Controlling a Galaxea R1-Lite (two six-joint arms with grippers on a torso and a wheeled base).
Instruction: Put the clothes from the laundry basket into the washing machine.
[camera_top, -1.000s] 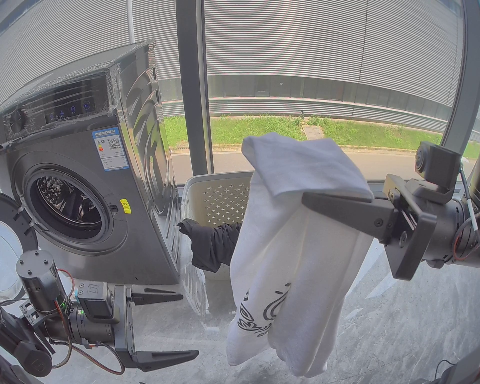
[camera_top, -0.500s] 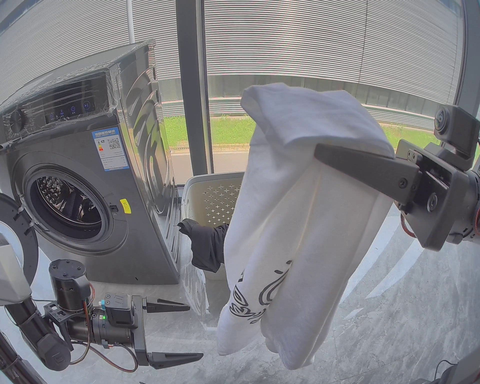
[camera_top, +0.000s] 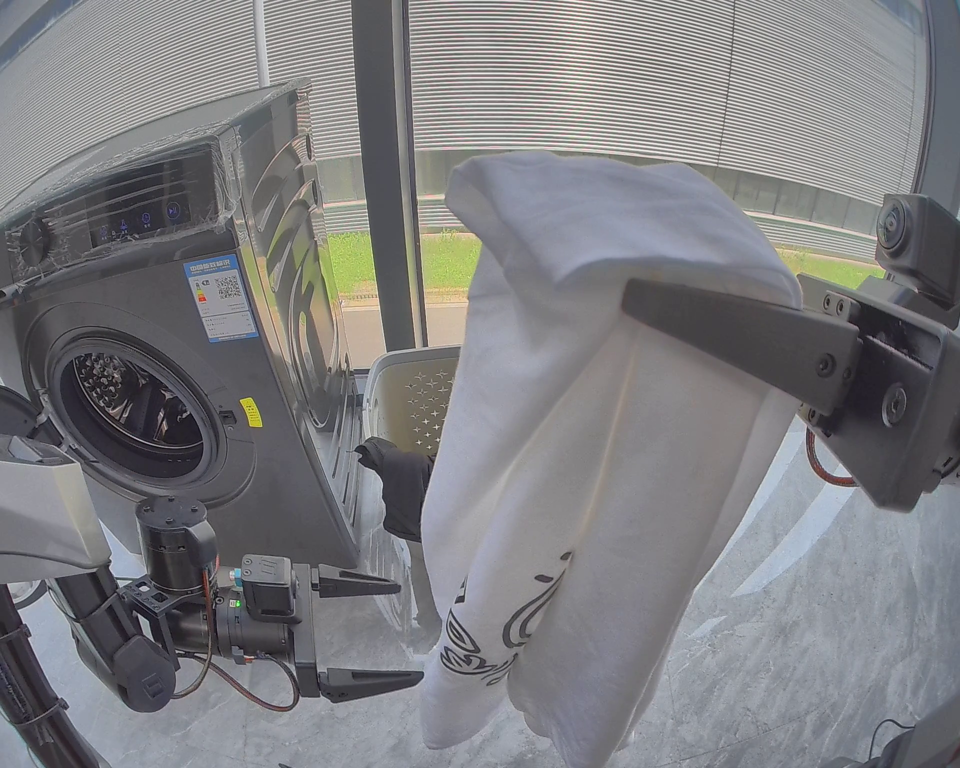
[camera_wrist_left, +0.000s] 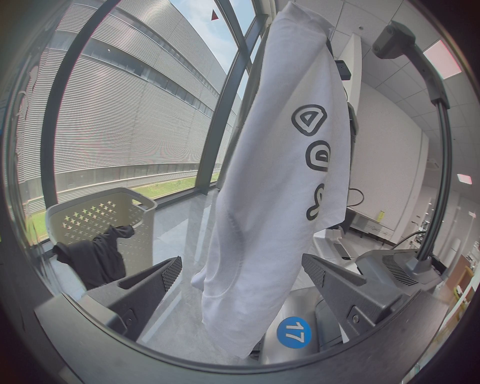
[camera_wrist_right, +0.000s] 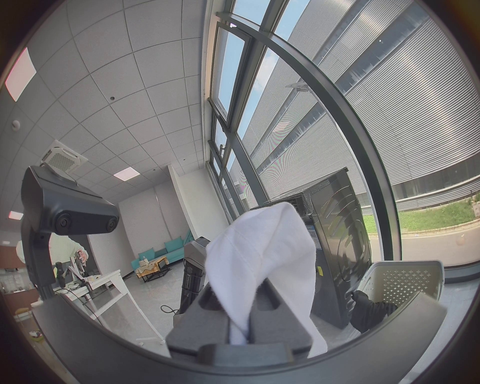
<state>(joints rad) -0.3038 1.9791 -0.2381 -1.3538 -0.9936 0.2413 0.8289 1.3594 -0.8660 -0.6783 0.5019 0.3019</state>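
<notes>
A white T-shirt (camera_top: 580, 400) with black print hangs high in front of me, and my right gripper (camera_top: 640, 305) is shut on its upper folds. In the right wrist view the cloth (camera_wrist_right: 265, 245) bunches out of the shut right gripper (camera_wrist_right: 245, 320). Low at the left, my left gripper (camera_top: 408, 632) is open, its tips close beside the shirt's lower hem. From the left wrist the shirt (camera_wrist_left: 280, 190) hangs between the spread fingers (camera_wrist_left: 150, 280). The white laundry basket (camera_top: 400, 390) stands beside the washing machine (camera_top: 170, 300), a black garment (camera_top: 400, 480) draped over its rim. The drum opening (camera_top: 135, 410) is uncovered.
The machine's door (camera_top: 20, 420) stands swung open at the far left. A dark window pillar (camera_top: 385, 170) and floor-to-ceiling glass rise right behind the basket. Grey marble floor (camera_top: 800, 620) stretches out on the right.
My right gripper has lifted the white shirt higher. The left arm has moved down and right, bringing its open gripper near the shirt's hem.
</notes>
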